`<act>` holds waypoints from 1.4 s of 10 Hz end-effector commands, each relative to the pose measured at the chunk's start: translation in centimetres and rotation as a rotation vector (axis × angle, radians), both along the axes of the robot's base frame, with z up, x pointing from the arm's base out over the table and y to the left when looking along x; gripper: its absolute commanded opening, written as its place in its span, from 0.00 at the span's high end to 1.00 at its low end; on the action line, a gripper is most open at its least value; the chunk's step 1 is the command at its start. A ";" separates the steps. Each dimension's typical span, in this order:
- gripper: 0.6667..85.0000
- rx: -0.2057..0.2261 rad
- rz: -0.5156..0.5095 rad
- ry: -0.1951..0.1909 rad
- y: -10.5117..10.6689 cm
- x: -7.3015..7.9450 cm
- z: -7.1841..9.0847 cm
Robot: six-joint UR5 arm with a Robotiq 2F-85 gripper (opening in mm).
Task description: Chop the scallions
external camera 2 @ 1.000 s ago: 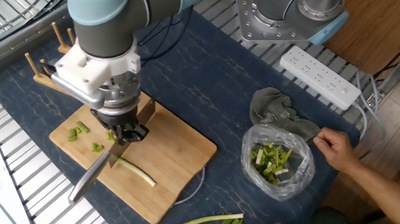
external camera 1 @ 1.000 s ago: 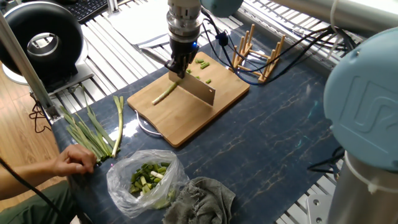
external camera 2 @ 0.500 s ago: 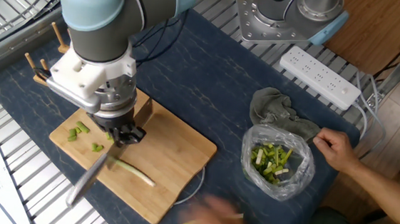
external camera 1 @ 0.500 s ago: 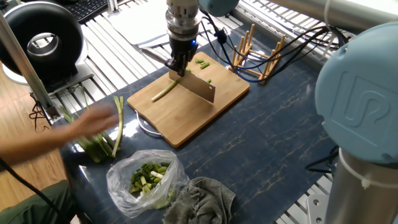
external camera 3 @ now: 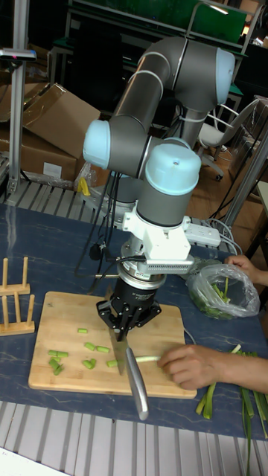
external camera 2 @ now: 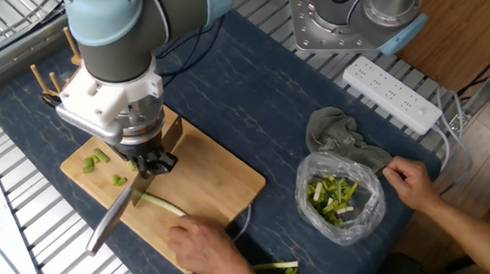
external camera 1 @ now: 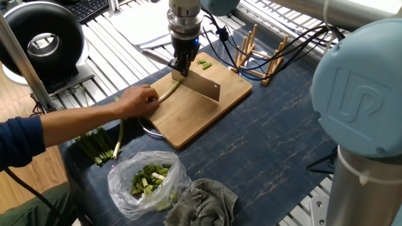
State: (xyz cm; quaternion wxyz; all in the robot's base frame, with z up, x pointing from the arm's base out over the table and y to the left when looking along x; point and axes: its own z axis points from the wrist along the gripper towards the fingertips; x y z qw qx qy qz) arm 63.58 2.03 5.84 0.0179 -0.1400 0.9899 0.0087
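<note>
Your black two-finger gripper point(external camera 2: 149, 162) is clenched on the steel knife point(external camera 2: 112, 217), mid-frame, blade right over the thin pale-green scallion stalk point(external camera 2: 163, 204) on the bamboo cutting board point(external camera 2: 219, 183); a bare hand point(external camera 2: 202, 243) pins the stalk's end.

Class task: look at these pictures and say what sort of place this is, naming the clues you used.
Probably a robotics lab, not a kitchen. An industrial arm works with a knife on a cutting board, cardboard boxes stand behind, and a power strip lies on the table.

We're in a robotics lab: aluminium-slat bench point(external camera 1: 119, 47), power strip point(external camera 2: 392, 94), cardboard boxes point(external camera 3: 56, 123), loose cabling
</note>
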 end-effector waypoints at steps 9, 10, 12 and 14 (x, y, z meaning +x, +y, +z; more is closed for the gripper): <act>0.99 -0.039 -0.020 0.092 -3.0 -2.9 4.4; 0.99 -0.010 -0.048 0.096 -1.8 -3.1 4.8; 0.99 0.023 -0.075 0.071 -0.1 -2.4 4.8; 0.99 0.004 -0.063 0.040 -0.1 -1.5 3.8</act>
